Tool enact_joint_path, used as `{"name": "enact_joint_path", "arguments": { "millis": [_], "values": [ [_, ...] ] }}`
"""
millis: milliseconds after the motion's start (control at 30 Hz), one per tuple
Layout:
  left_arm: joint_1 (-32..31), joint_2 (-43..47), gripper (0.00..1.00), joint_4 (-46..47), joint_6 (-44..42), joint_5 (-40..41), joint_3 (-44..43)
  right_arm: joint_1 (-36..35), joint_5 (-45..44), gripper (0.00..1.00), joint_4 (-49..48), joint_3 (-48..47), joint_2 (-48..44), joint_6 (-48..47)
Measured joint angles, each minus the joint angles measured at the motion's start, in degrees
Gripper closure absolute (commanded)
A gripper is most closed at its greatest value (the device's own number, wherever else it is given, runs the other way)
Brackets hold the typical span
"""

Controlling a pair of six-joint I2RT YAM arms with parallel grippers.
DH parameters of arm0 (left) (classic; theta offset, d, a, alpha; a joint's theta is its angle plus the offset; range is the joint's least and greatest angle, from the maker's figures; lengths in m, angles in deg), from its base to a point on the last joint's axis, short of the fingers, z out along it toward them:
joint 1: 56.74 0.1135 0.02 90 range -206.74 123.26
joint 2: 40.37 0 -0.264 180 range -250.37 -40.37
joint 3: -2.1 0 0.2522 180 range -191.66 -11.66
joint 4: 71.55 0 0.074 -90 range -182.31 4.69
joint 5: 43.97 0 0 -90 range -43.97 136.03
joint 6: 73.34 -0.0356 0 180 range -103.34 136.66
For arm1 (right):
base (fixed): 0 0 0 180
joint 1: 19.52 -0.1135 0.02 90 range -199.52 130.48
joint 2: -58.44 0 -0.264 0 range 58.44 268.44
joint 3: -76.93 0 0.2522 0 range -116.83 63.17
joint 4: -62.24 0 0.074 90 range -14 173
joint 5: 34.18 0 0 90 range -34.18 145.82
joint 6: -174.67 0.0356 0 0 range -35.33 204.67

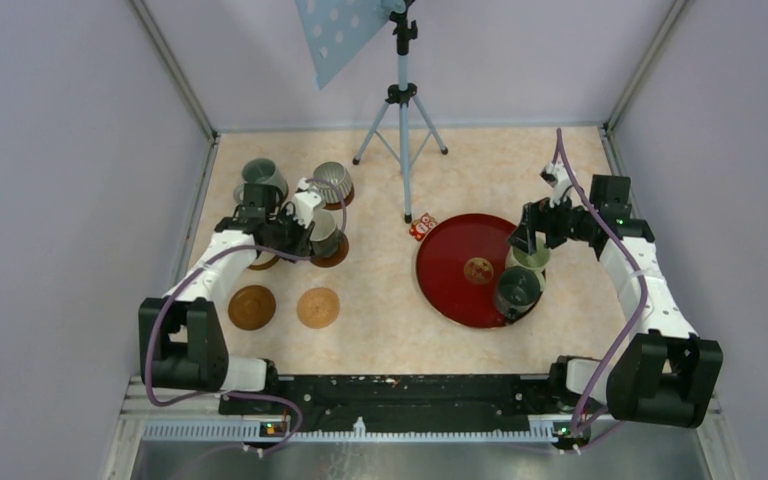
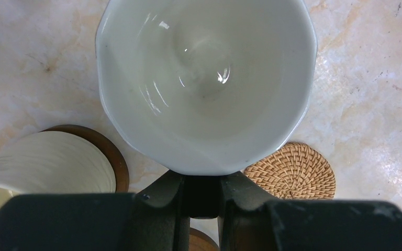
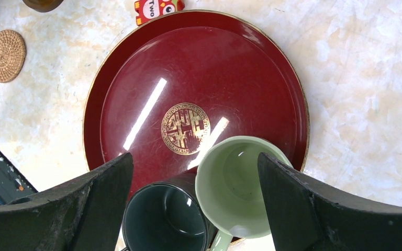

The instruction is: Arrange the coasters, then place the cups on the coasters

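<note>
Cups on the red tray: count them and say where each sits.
2. A pale green cup and a dark cup stand side by side at the tray's right edge; none looks hidden.

Both arms had white links w/ black joint housings: left arm (image 1: 215, 262), right arm (image 1: 650, 290). Purple cable (image 1: 561, 150) ran along each, base to wrist, looping loose. Big black blocks sat at shoulders. Black mounting rail (image 1: 410, 390) spanned btwn bases. Jaws were matte black, grainy, scuffed.

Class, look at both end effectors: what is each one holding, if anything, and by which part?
The left end effector pinches the white cup by its handle. The right end effector stands open over the pale green cup, holding nothing.
</note>
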Motion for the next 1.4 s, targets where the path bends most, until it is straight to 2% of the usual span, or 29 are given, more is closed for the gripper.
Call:
{"name": "enact_joint_path", "arguments": {
  "millis": [167, 400, 633, 933, 1133, 1400],
  "values": [
    [0.0, -1.29, 0.93, -0.09, 0.02, 0.35, 0.0, 0.0, 0.0, 0.13, 0.0, 0.0, 0.0, -0.02],
    [0.0, -1.55, 0.76, 0.07, 0.02, 0.33, 0.0, 0.0, 0.0, 0.13, 0.0, 0.0, 0.0, -0.02],
    [0.0, -1.57, 0.51, 0.85, 0.57, -0.17, -0.22, 0.0, 0.0, 0.13, 0.0, 0.0, 0.0, -0.02],
    [0.0, -1.57, 0.35, 0.83, 1.42, -0.52, -0.46, 0.0, 0.0, 0.13, 0.0, 0.0, 0.0, -0.02],
    [0.0, -1.53, 0.33, -0.28, 2.01, -1.18, -1.29, 0.0, 0.02, 0.13, 0.0, 0.0, 0.0, -0.04],
    [0.0, -0.57, 0.36, -3.08, 3.02, -1.66, -1.38, 0.0, 0.04, 0.13, 0.0, 0.0, 0.0, -0.04]
  ]
}}
